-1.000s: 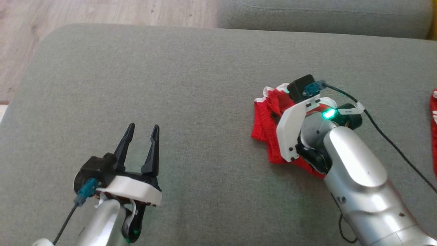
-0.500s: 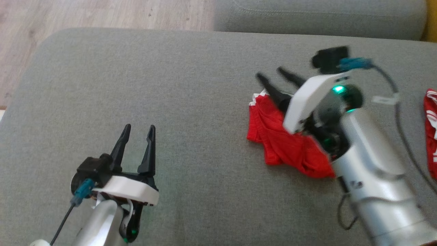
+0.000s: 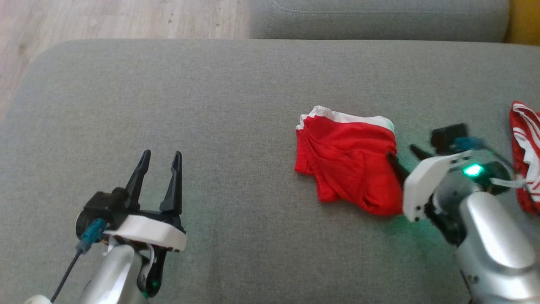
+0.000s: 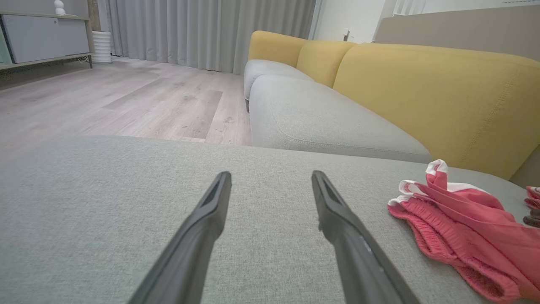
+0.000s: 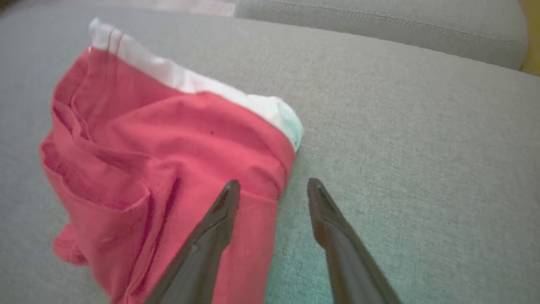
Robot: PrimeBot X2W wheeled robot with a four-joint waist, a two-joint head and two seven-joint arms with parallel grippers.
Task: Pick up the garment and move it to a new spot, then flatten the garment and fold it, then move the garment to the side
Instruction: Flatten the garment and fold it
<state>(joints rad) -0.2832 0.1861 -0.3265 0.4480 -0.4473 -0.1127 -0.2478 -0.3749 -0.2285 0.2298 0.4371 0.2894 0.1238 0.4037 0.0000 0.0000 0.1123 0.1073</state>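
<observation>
A yellow-backed grey sofa [image 4: 320, 122] sits on pale wood floor [image 4: 126, 101] by grey curtains [image 4: 190, 29].

Crumpled red fabric garment with a white band [image 3: 346, 162] lies on the wide grey fabric cushion [image 3: 236, 105], right of centre. My right gripper [image 3: 403, 153] sits just beside its right edge. My left gripper [image 3: 159, 158] is well apart, far left. Red-and-white striped cloth [image 3: 523, 152] at the right edge. Second grey cushion [image 3: 379, 21] behind.

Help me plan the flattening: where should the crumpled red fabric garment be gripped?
Pinch the white-trimmed corner of the crumpled red fabric garment, coming from its right, beside the open right hand. That hem lies flat and exposed on the grey fabric cushion.
</observation>
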